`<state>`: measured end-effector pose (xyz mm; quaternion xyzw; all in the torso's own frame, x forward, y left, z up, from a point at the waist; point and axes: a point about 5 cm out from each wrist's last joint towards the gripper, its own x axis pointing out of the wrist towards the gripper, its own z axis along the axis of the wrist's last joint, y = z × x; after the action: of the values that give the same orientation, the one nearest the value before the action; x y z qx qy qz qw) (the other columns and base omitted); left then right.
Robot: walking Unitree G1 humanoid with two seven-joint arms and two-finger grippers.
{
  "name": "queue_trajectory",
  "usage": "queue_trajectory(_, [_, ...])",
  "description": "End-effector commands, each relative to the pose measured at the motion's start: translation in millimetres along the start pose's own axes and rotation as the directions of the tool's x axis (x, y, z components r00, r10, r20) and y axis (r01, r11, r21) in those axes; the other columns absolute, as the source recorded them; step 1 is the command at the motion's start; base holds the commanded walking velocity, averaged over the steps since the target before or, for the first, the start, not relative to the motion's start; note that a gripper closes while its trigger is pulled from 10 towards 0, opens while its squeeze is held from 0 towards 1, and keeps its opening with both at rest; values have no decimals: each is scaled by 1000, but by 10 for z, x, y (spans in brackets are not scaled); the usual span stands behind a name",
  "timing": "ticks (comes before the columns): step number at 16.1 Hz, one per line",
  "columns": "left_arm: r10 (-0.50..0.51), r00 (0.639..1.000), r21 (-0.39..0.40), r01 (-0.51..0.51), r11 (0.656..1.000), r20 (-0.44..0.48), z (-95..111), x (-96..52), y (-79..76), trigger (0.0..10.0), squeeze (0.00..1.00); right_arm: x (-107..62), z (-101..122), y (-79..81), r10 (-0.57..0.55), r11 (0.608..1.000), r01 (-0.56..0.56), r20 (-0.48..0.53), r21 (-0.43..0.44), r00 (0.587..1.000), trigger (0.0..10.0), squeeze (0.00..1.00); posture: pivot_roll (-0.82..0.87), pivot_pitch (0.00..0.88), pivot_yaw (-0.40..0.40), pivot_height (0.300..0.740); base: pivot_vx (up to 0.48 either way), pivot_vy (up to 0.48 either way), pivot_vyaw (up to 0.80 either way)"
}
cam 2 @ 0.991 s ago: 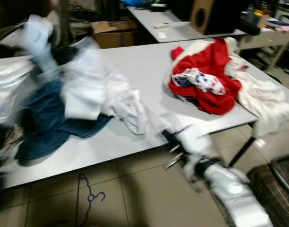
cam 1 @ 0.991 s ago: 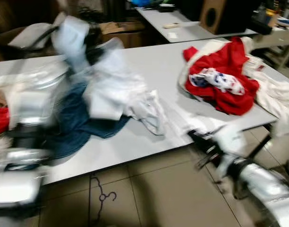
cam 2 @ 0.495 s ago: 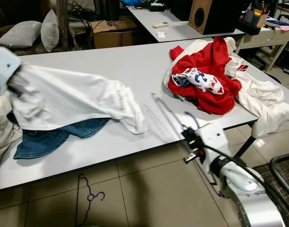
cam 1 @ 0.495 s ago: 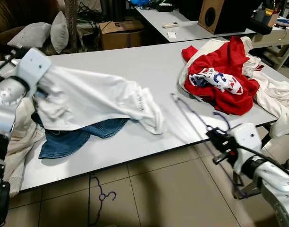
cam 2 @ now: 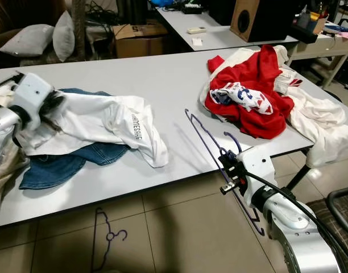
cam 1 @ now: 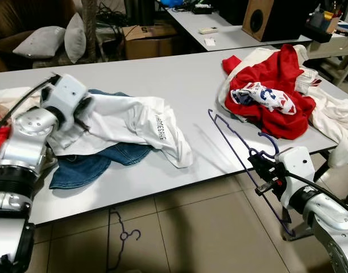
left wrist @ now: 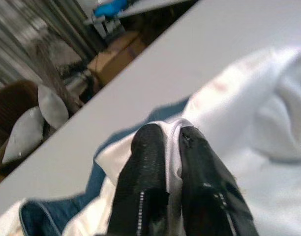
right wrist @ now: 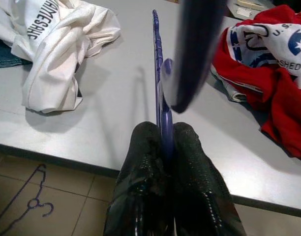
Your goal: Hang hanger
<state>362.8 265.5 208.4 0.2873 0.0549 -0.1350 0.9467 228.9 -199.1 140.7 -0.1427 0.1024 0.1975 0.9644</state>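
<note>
A thin purple hanger (cam 1: 231, 134) slants up over the front edge of the grey table (cam 1: 179, 74), its hook (cam 1: 269, 140) near my right gripper (cam 1: 260, 166), which is shut on it just off the table's front. The right wrist view has the fingers (right wrist: 140, 162) pinching the hanger (right wrist: 158, 73). At the left of the table my left gripper (cam 1: 82, 118) is shut on a white T-shirt (cam 1: 137, 119); its fingers (left wrist: 148, 162) clamp a fold of the cloth (left wrist: 173, 142). The shirt lies over blue jeans (cam 1: 86, 166).
A pile of red and white clothes (cam 1: 273, 94) covers the table's right end, with cream cloth (cam 1: 339, 122) hanging off it. A second purple hanger (cam 1: 121, 233) lies on the tiled floor under the table. A further table, a speaker (cam 1: 270, 17) and pillows (cam 1: 46, 41) stand behind.
My left gripper has come down and inward with the white T-shirt, which now lies bunched on the jeans instead of stretched out. The right gripper and hanger have barely shifted.
</note>
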Motion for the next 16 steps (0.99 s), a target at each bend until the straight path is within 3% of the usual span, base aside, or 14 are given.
queue_trajectory(1, [65,994,-23,-63,998,89,209,-27,149,10000,1000,-6,56,-11,-7,1000,7,22,-6,1000,10000,0,-104,0,6,740,0,0,0])
queue_trajectory(2, [166,973,-86,-153,984,162,370,-34,287,10000,1000,-6,57,-37,-17,1000,17,23,-5,1000,10000,0,-102,0,2,740,0,0,0])
queue_trajectory(3, [201,957,-129,-177,976,211,477,-37,347,10000,1000,-6,57,-54,-22,1000,22,23,-5,999,10000,0,-101,0,-1,740,0,0,0])
queue_trajectory(4, [169,954,-148,-135,980,247,551,-18,320,10000,1000,-3,59,-59,-21,1000,22,24,-4,999,10000,0,-101,0,-3,740,0,0,0])
queue_trajectory(5, [121,956,-147,-84,986,266,600,23,248,10000,1000,4,60,-57,-19,1000,19,24,-4,1000,10000,0,-102,0,-2,740,0,0,0])
queue_trajectory(7, [-74,960,-108,106,989,270,656,225,-153,10000,1000,32,76,-32,-11,1000,11,29,-4,1000,10000,0,-103,0,-1,740,0,0,0])
queue_trajectory(9, [-140,979,-33,147,989,147,504,354,-384,10000,1000,33,83,-6,-4,1000,5,32,-5,999,10000,0,-103,0,-1,740,0,0,0])
queue_trajectory(10, [-139,987,-2,139,990,76,397,401,-463,10000,184,30,82,8,-2,1000,2,33,-4,999,10000,0,-115,0,18,740,0,0,0])
queue_trajectory(11, [-105,993,71,109,992,-57,161,441,-577,10000,0,17,59,36,2,1000,-2,28,1,1000,10000,0,-120,0,27,740,0,0,0])
queue_trajectory(12, [-112,990,75,118,990,-86,98,448,-625,10000,0,13,54,44,4,1000,-4,26,3,1000,10000,0,-120,0,27,740,0,0,0])
queue_trajectory(15, [-272,956,24,277,961,-111,-31,493,-1044,10000,0,8,52,61,12,1000,-12,22,7,1000,10000,0,-122,0,28,740,0,0,0])
queue_trajectory(16, [-276,955,35,281,959,-113,-32,496,-1063,10000,0,9,53,59,11,1000,-12,22,6,1000,10000,0,-122,0,28,740,0,0,0])
